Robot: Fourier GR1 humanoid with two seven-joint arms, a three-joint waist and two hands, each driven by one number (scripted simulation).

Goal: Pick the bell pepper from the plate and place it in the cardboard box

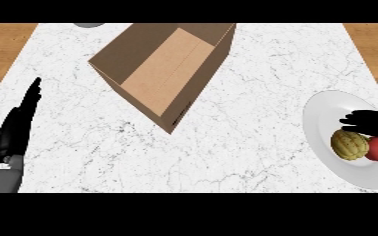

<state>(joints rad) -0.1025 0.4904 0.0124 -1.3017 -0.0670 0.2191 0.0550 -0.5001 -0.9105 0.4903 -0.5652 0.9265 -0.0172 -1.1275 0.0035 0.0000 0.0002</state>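
An open cardboard box (166,70) stands tilted at the counter's back middle, and its inside shows nothing in it. At the right edge a white plate (319,120) carries a yellowish lumpy bell pepper (349,145) and a red item (373,149) cut off by the view's edge. My right hand (362,121) comes in from the right over the plate. It hovers just behind the pepper with relaxed fingers and nothing in it. My left hand (18,125) rests open at the left edge, fingers up.
The white marble counter (244,145) has wooden strips at its far left and far right. A grey round thing (90,25) peeks in at the back left, behind the box.
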